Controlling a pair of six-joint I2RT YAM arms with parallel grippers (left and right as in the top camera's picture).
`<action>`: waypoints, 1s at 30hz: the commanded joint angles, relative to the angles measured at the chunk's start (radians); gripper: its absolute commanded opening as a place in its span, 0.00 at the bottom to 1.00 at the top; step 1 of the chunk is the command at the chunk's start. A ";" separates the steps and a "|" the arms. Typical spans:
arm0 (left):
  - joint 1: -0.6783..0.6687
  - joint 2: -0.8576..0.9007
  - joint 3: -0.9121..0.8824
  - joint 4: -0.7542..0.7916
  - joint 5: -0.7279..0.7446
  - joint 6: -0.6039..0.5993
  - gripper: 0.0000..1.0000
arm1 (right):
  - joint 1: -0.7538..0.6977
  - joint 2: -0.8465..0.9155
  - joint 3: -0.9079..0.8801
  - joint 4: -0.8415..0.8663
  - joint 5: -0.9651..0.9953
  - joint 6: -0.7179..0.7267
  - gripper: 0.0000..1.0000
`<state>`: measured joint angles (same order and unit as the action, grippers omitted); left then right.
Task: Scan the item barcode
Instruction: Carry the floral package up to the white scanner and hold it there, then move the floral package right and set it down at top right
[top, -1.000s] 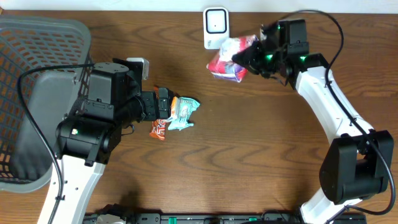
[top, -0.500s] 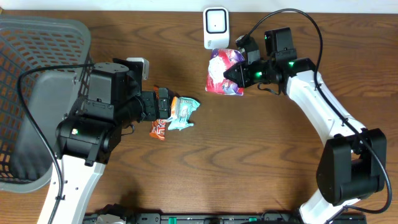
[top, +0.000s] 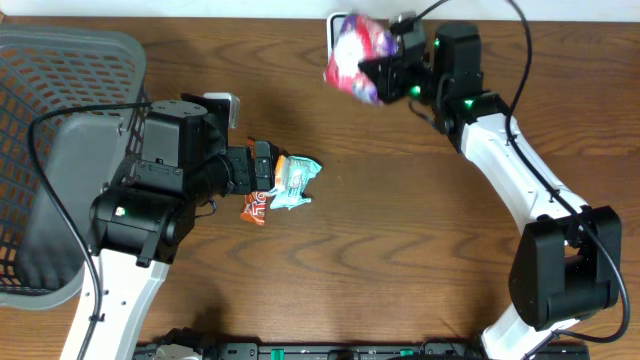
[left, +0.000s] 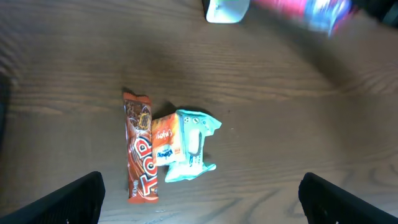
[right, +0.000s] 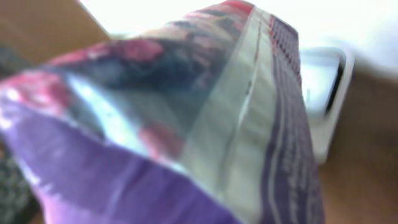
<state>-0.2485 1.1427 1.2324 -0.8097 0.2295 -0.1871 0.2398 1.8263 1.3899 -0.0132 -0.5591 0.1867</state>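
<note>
A purple and pink snack bag (top: 353, 52) hangs at the far middle of the table with my right gripper (top: 386, 72) shut on it. It is held in front of the white scanner (top: 332, 28) and covers most of it. In the right wrist view the bag (right: 186, 124) fills the frame, blurred, with the scanner (right: 324, 93) behind it. My left gripper (top: 264, 168) stands open over a red Top bar (left: 140, 155), an orange packet (left: 165, 140) and a teal packet (left: 194, 146), holding nothing.
A grey mesh basket (top: 90, 45) takes up the left edge of the table. A small white box (top: 228, 104) lies behind the left arm. Black cables run from both arms. A dark rail lines the near edge.
My right arm has carried the snack bag from just in front of the scanner, low by the table, up and back over the scanner's face. The left arm has not moved.
</note>
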 joint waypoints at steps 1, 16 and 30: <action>0.003 0.000 0.017 -0.002 -0.010 -0.009 0.99 | 0.009 0.047 0.003 0.219 -0.043 0.166 0.01; 0.003 0.000 0.017 -0.002 -0.010 -0.009 0.99 | -0.069 0.509 0.299 0.645 -0.326 0.589 0.01; 0.003 0.000 0.017 -0.001 -0.010 -0.009 0.99 | -0.378 0.336 0.364 -0.245 -0.090 0.330 0.01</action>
<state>-0.2485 1.1431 1.2324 -0.8108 0.2295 -0.1875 -0.0700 2.2314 1.7435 -0.0639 -0.8707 0.6327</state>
